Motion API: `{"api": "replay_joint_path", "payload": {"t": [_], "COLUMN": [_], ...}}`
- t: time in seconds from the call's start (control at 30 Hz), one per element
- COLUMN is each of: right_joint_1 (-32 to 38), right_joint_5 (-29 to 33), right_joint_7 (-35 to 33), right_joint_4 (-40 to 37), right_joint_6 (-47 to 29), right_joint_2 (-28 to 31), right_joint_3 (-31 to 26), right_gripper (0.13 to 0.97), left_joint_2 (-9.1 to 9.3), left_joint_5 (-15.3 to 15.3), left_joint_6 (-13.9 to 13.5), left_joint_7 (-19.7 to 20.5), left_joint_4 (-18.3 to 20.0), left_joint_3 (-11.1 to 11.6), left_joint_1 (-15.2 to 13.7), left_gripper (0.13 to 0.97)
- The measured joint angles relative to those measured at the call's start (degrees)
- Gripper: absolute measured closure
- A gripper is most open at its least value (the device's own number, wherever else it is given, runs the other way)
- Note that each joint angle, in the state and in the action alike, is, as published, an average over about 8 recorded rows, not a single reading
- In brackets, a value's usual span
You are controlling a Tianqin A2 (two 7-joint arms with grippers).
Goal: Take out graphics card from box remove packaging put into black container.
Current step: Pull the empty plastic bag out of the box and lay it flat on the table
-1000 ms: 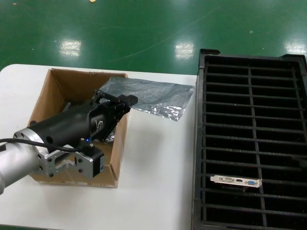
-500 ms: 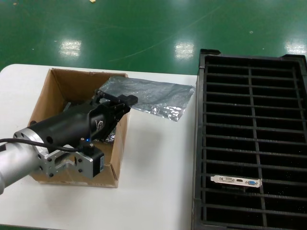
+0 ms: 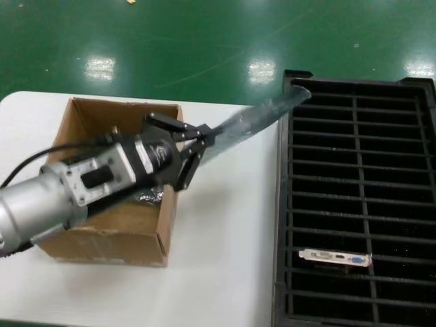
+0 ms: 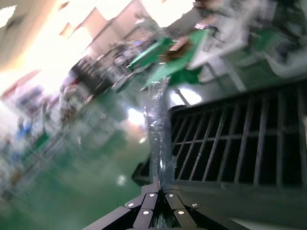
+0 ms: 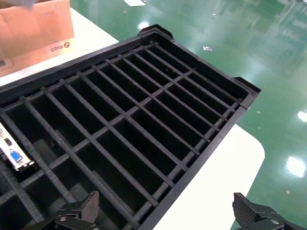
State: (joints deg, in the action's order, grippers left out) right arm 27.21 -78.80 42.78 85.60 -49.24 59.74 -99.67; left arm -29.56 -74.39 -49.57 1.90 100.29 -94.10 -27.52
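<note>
- I am seeing my left gripper (image 3: 195,146) pinching one end of the crinkly, translucent grey-silver plastic bag (image 3: 255,117), its black fingers pressed together on the film.
- The bag is stretching out stiffly from that grip toward the far left corner of the large black slotted plastic tray (image 3: 357,204), its free end hanging over the tray's rim, lifted off the white table (image 3: 225,252).
- My left arm is reaching across the shallow brown corrugated cardboard box (image 3: 102,225), its silver and black body lying over the open top, with the gripper just past the box's far right corner.
- In the left wrist view the bag (image 4: 158,139) is rising straight from the closed fingertips (image 4: 158,213), with the tray's slots (image 4: 230,143) beyond it.
- A thin dark graphics card with a silver end bracket and blue port (image 3: 335,258) is sitting in a near slot of the tray's left column.
- My right gripper (image 5: 168,215) is hovering above the tray (image 5: 158,120) with its fingers spread wide, holding nothing; the card's bracket (image 5: 13,155) is showing there too.
</note>
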Motion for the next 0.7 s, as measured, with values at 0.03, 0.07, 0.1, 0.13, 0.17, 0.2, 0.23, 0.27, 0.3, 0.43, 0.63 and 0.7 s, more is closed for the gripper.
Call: {"api": "replay_joint_path", "payload": {"t": [0.03,0.07,0.1,0.13,0.17,0.2,0.23,0.27,0.3,0.43,0.63,0.7], "right_joint_1": [0.0,0.0,0.0,0.0,0.0,0.0,0.0,0.0,0.0,0.0,0.0,0.0], "right_joint_5": [0.0,0.0,0.0,0.0,0.0,0.0,0.0,0.0,0.0,0.0,0.0,0.0], "right_joint_7": [0.0,0.0,0.0,0.0,0.0,0.0,0.0,0.0,0.0,0.0,0.0,0.0], "right_joint_4": [0.0,0.0,0.0,0.0,0.0,0.0,0.0,0.0,0.0,0.0,0.0,0.0], "right_joint_6": [0.0,0.0,0.0,0.0,0.0,0.0,0.0,0.0,0.0,0.0,0.0,0.0], "right_joint_2": [0.0,0.0,0.0,0.0,0.0,0.0,0.0,0.0,0.0,0.0,0.0,0.0], "right_joint_3": [0.0,0.0,0.0,0.0,0.0,0.0,0.0,0.0,0.0,0.0,0.0,0.0], "right_gripper": [0.129,0.129,0.129,0.129,0.129,0.129,0.129,0.129,0.129,0.129,0.129,0.129], "left_joint_2": [2.51,5.00,7.47,10.05,12.57,15.01,17.27,19.36,21.26,26.33,28.09,28.00], "left_joint_5": [1.2,2.6,4.5,6.7,8.9,11.4,14.1,16.6,19.2,28.1,35.7,37.5], "left_joint_6": [-2.6,-5.2,-7.7,-10.2,-12.7,-15.0,-17.2,-19.1,-20.8,-24.8,-23.8,-22.5], "left_joint_7": [2.6,5.2,7.7,10.3,12.9,15.5,18.2,20.7,23.4,33.8,46.1,48.8], "left_joint_4": [-1.3,-2.6,-4.0,-5.4,-6.7,-8.0,-9.3,-10.4,-11.4,-14.8,-18.5,-20.0], "left_joint_3": [2.0,3.9,5.8,7.8,9.7,11.5,13.1,14.5,15.8,18.1,15.4,14.0], "left_joint_1": [-0.8,-1.6,-2.6,-3.7,-4.8,-6.0,-7.1,-8.2,-9.3,-12.4,-13.8,-13.9], "left_gripper": [0.958,0.958,0.958,0.958,0.958,0.958,0.958,0.958,0.958,0.958,0.958,0.958]}}
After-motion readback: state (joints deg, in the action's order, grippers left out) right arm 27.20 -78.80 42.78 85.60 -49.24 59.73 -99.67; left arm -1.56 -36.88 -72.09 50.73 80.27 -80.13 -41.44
